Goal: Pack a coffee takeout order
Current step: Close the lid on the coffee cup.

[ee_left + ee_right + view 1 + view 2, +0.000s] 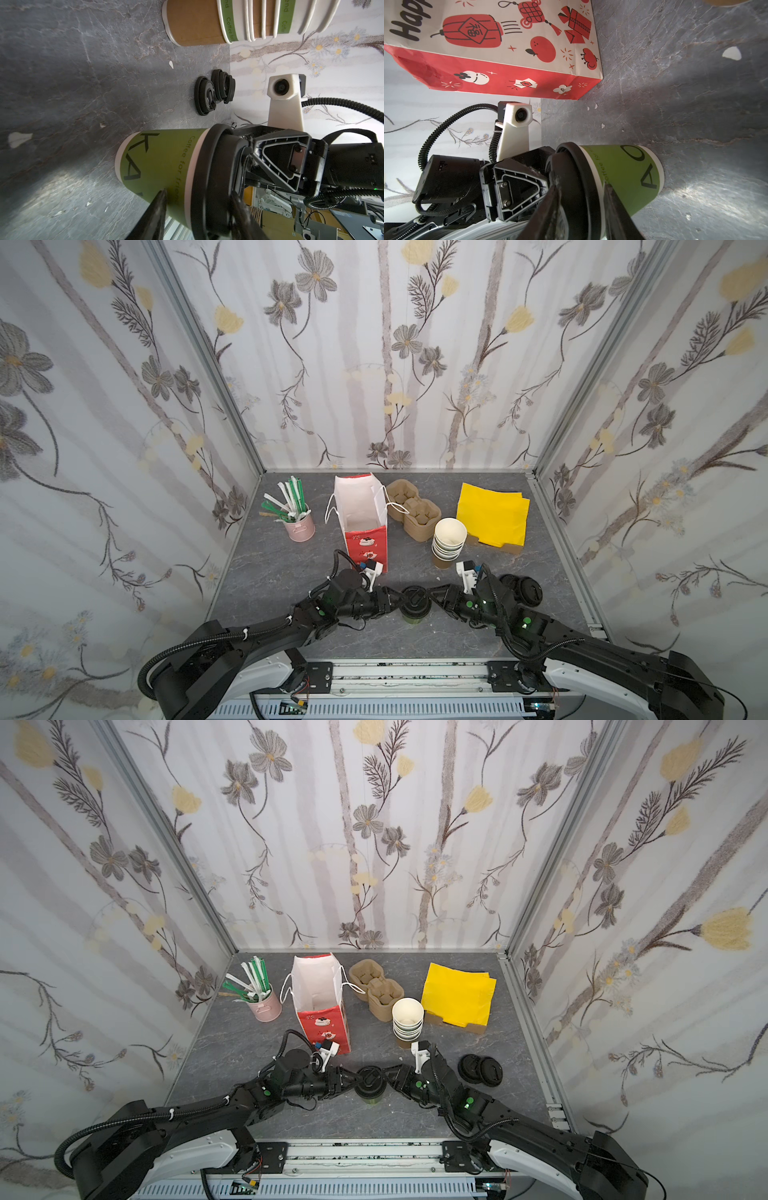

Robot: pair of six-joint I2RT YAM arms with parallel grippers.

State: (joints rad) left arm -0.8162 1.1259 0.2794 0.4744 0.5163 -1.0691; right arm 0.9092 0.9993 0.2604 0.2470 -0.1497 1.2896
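The coffee cup (412, 611) has a green label and a round black lid (413, 596). It stands upright at the front middle of the table in both top views. My left gripper (199, 192) reaches in from the left, one finger over the lid top and one beside the cup wall (162, 162) below the rim, with a gap showing. From the right, my right gripper (581, 185) straddles the lid rim the same way and stands slightly open. The yellow napkin (492, 512) lies at the back right. Green straws (291, 499) stand in a pink pot (300, 526) at the back left.
An open red and white paper bag (361, 522) stands just behind my left arm. To its right lies a brown cup carrier (409, 510). A stack of lidless cups (449, 543) stands behind my right wrist, with loose black lids (523, 589) to its right. Flowered walls enclose three sides.
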